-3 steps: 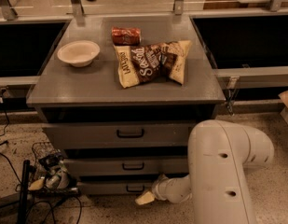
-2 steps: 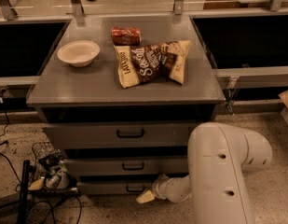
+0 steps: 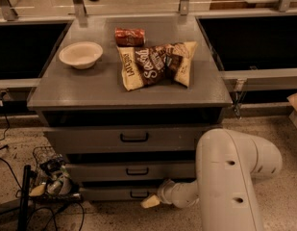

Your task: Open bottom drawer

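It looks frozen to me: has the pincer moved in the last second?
No; the pincer stays just right of the handle on the bottom drawer.

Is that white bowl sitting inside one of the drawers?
No, the bowl sits on the cabinet top, left of the snack bags, while the gripper is low down by the bottom drawer.

Your gripper [image 3: 152, 201] sits low, just right of the handle [image 3: 138, 194] on the bottom drawer [image 3: 107, 193], and on the cabinet top [image 3: 80, 90] the bowl [image 3: 80, 55] lies left of the snack bags [image 3: 155, 64], with a can [image 3: 129, 36] behind.
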### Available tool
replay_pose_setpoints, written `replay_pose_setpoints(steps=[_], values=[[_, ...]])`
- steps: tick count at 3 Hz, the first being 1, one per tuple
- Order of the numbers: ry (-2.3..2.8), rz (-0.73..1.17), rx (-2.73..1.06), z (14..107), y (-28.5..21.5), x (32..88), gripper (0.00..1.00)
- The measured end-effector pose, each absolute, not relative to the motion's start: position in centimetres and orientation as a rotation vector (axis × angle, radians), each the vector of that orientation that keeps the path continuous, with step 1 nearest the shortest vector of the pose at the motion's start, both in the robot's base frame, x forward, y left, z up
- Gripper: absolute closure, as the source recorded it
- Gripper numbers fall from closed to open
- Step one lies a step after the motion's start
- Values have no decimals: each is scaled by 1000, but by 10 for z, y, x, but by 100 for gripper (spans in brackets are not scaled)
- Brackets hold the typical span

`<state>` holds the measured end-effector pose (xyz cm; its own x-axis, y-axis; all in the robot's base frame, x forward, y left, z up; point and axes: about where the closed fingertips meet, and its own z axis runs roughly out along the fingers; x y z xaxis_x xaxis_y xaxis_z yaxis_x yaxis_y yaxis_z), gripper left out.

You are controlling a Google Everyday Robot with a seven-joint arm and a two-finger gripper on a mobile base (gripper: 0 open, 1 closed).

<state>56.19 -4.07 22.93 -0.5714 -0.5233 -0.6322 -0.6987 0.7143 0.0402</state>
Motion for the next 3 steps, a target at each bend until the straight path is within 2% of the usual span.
replay_pose_setpoints(steps=[3], values=[[2396, 441, -921, 202, -37, 564, 0]])
